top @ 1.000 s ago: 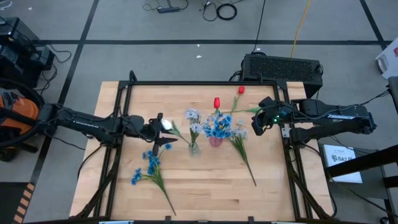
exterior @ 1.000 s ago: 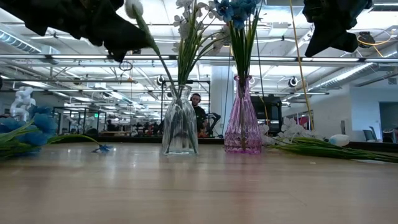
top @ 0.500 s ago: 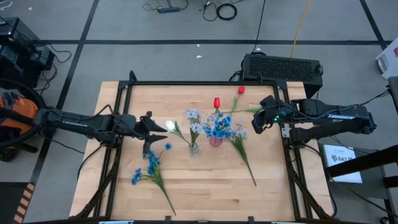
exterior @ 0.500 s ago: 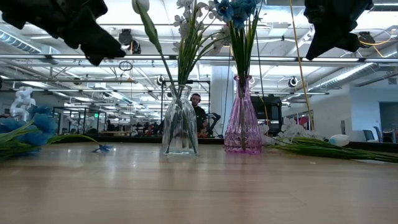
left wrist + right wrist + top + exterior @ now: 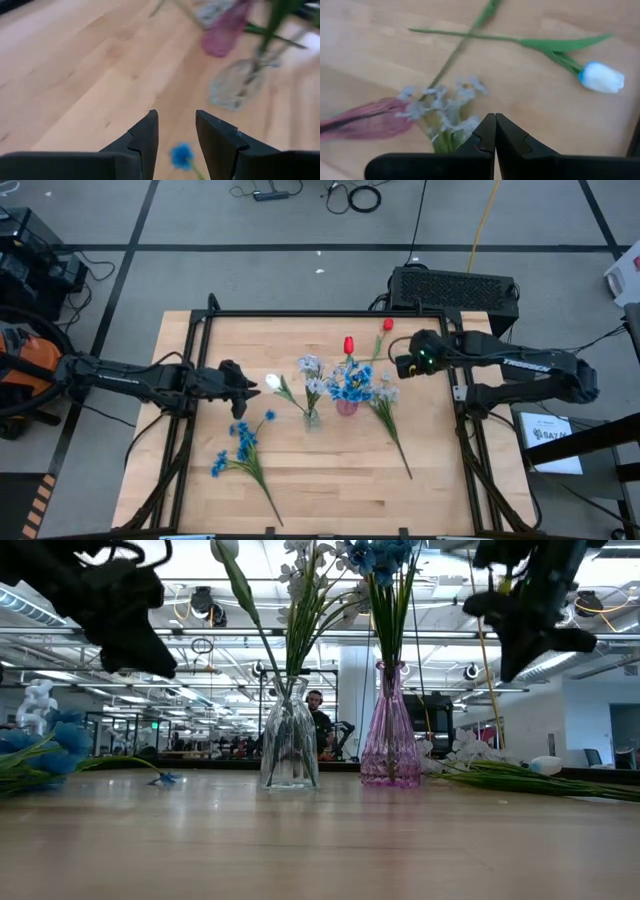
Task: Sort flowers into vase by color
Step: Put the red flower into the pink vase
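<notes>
A clear vase (image 5: 312, 418) holds pale lavender-white clusters (image 5: 311, 368) and a white tulip (image 5: 272, 383) that leans out to the left. A pink vase (image 5: 346, 407) holds bright blue clusters (image 5: 352, 385). A blue spray (image 5: 242, 448) lies on the table at the near left, and a lavender-white spray (image 5: 386, 408) lies to the right of the vases. One red tulip stands in the pink vase, and another lies behind the vases. Another white tulip (image 5: 601, 77) lies under the right arm. My left gripper (image 5: 243, 386) is open and empty, left of the leaning tulip. My right gripper (image 5: 404, 366) is shut and empty, above the table right of the pink vase.
The two vases (image 5: 290, 745) stand close together at the table's middle. Stems and blooms reach well above them (image 5: 375, 560). A black box (image 5: 455, 285) sits past the far right edge. Bare wood (image 5: 330, 490) lies along the near edge.
My left gripper has drawn back from near the white tulip's bud toward the table's left edge. The tulip stays leaning in the clear vase. My right gripper has shifted a little toward the far edge and the vases, turning as it went.
</notes>
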{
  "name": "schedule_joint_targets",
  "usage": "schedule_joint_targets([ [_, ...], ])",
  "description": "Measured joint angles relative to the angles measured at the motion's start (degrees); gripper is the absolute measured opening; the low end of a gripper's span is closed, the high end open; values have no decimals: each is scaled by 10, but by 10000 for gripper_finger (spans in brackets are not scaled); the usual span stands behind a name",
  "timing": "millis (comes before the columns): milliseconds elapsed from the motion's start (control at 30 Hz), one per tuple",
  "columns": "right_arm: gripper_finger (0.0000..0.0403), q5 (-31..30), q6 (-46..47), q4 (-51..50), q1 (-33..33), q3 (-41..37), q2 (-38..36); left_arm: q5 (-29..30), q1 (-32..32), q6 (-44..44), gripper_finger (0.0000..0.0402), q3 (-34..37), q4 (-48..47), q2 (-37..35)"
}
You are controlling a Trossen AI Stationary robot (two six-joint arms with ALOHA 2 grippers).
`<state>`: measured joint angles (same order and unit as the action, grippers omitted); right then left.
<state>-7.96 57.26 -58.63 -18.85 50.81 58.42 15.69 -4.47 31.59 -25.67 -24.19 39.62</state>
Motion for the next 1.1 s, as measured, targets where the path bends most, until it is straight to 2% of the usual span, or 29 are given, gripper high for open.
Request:
schedule_joint_targets([
  [233,0,19,-31,101,-138,-54,11,20,23,26,137,0,-21,0],
  [400,0,-21,40,154,-196,-58,40,21,48,26,137,0,-19,0],
  [633,0,-41,46,161,-220,-58,100,31,78,26,137,0,-19,0],
  [867,0,-25,67,215,-220,-58,160,85,117,25,137,0,-21,0],
  [1000,1,-9,81,275,-220,-58,186,85,159,-11,137,0,-39,0],
  [1100,11,6,85,324,-220,-58,199,61,195,-38,137,0,-60,0],
])
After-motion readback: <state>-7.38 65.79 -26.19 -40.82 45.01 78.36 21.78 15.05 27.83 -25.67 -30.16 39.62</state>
